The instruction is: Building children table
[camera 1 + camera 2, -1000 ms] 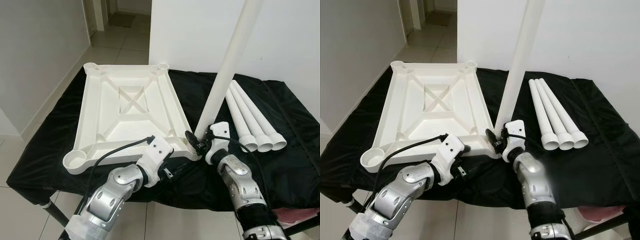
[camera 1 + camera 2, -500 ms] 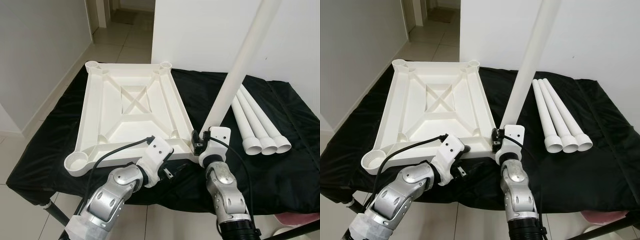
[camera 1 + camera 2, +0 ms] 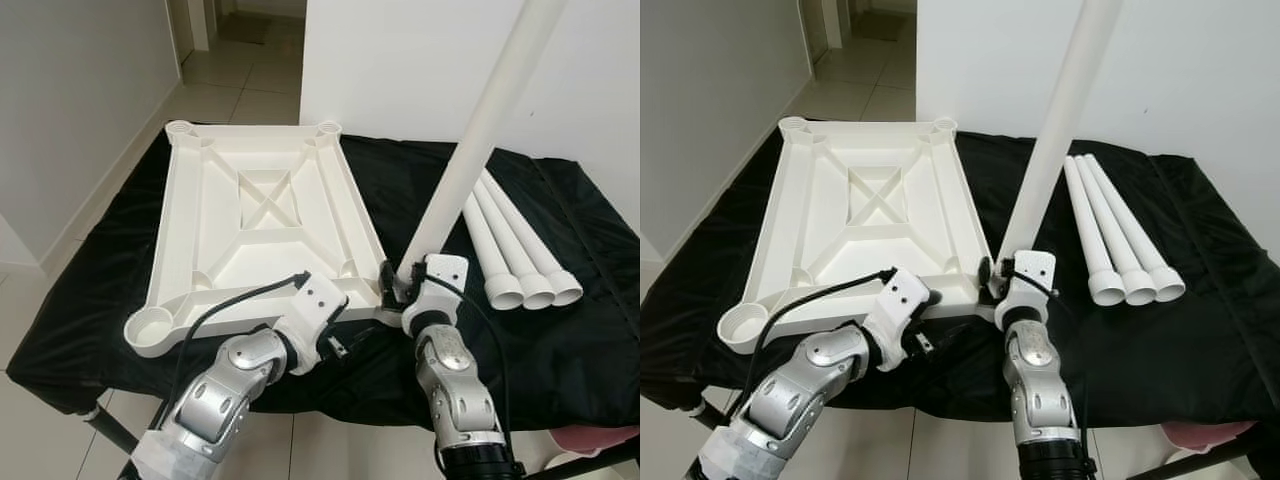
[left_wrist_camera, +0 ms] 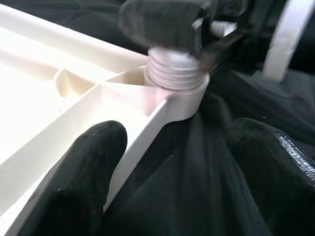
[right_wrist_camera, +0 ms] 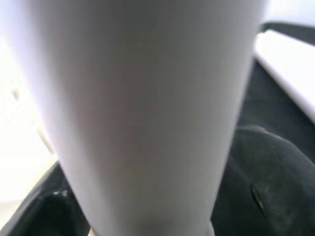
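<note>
The white plastic tabletop (image 3: 250, 215) lies upside down on a black cloth. My right gripper (image 3: 393, 283) is shut on a long white leg (image 3: 480, 140), holding it upright and tilted a little to the right at the near right corner. In the left wrist view the leg's threaded end (image 4: 174, 73) sits in the corner socket (image 4: 189, 98). My left gripper (image 4: 182, 162) is open at the tabletop's near edge. One finger (image 4: 93, 157) rests against the rim and the other (image 4: 268, 157) is over the cloth. The leg (image 5: 147, 108) is very close in the right wrist view.
Three spare white legs (image 3: 510, 240) lie side by side on the cloth at the right. The cloth-covered table (image 3: 560, 340) stands against a white wall. Tiled floor and a hallway run off at the far left (image 3: 90, 190).
My right forearm has swung left under the leg and its wrist has turned. The leg stays upright at the same corner, and the left gripper has stayed at the near edge.
</note>
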You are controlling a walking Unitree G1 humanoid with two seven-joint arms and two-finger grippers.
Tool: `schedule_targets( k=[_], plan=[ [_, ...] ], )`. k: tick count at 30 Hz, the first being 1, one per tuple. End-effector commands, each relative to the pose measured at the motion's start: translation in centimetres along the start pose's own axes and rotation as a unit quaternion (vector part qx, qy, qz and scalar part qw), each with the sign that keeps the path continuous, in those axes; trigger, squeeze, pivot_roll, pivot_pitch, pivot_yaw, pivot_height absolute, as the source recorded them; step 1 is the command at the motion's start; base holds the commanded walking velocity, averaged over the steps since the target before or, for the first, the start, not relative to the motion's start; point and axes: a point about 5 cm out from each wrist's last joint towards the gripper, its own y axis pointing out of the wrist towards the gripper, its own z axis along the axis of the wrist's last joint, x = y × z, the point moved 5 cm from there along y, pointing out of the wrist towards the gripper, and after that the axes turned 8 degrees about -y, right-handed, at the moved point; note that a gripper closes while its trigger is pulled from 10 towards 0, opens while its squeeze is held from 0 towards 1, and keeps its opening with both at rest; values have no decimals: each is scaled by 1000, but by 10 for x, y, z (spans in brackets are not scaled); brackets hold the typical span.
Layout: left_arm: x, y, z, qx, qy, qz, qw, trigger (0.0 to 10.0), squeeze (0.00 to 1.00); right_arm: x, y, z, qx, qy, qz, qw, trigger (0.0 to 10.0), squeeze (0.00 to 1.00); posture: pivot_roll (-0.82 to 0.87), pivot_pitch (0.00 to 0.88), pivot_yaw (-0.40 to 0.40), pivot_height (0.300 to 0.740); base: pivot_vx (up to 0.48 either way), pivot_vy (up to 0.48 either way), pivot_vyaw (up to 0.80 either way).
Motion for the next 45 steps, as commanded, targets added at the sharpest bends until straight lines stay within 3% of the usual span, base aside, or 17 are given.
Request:
schedule_targets(
  k=[1, 8, 10, 22, 24, 25, 29, 30, 31, 32, 33, 34, 35, 45],
  plan=[
    [-4, -1, 0, -2, 9, 1, 1000, 10000, 0, 3, -5, 2, 13, 7, 4, 1000, 10000, 0, -2, 23, -74, 740, 0, 0, 0],
    [-23, -9, 7, 3, 18, 27, 999, 10000, 0, 4, -15, -1, 19, 7, 29, 999, 10000, 0, -3, 28, -76, 740, 0, 0, 0],
    [-36, -16, 13, 5, 25, 42, 999, 10000, 0, 5, -23, -6, 18, 4, 47, 999, 10000, 0, -8, 40, -68, 740, 0, 0, 0],
    [-65, -26, 24, 18, 38, 91, 995, 10000, 0, 11, -47, -17, 16, -16, 92, 996, 10000, 0, -30, 54, -44, 740, 0, 0, 0],
    [-82, -26, 31, 32, 38, 136, 989, 10000, 0, 5, -51, -19, 18, -15, 123, 992, 10000, 0, -37, 51, -39, 740, 0, 0, 0],
    [-90, -27, 36, 43, 35, 157, 986, 10000, 0, 4, -52, -20, 20, -16, 133, 991, 4431, 0, -36, 55, -38, 740, 0, 0, 0],
    [-100, -31, 43, 58, 32, 178, 982, 10000, 0, 2, -53, -21, 20, -18, 145, 989, 4549, 0, -36, 55, -37, 740, 0, 0, 0],
    [-103, -33, 45, 62, 32, 185, 980, 10000, 0, 0, -54, -21, 21, -20, 150, 988, 3529, 0, -31, 55, -38, 740, 0, 0, 0],
    [-105, -35, 47, 63, 33, 188, 980, 10000, 0, -4, -57, -22, 21, -20, 163, 986, 4275, 0, -30, 56, -38, 740, 0, 0, 0],
    [-107, -36, 47, 64, 34, 191, 979, 10000, 0, -6, -60, -22, 24, -27, 173, 984, 2275, 0, -30, 56, -38, 740, 0, 0, 0],
    [-107, -36, 47, 64, 34, 191, 979, 10000, 0, -6, -60, -22, 24, -27, 173, 984, 2275, 0, -30, 56, -38, 740, 0, 0, 0],
    [-108, -38, 47, 65, 34, 194, 978, 10000, 0, -10, -63, -22, 26, -31, 187, 981, 1255, 0, -27, 58, -37, 740, 0, 0, 0],
    [-109, -39, 47, 66, 33, 195, 978, 10000, 0, -13, -65, -23, 24, -34, 204, 978, 10000, 0, -28, 58, -37, 740, 0, 0, 0],
    [-110, -37, 42, 76, 13, 208, 975, 10000, 0, -9, -65, -23, 35, -48, 223, 973, 10000, 0, -24, 59, -35, 740, 0, 0, 0]
  ],
)
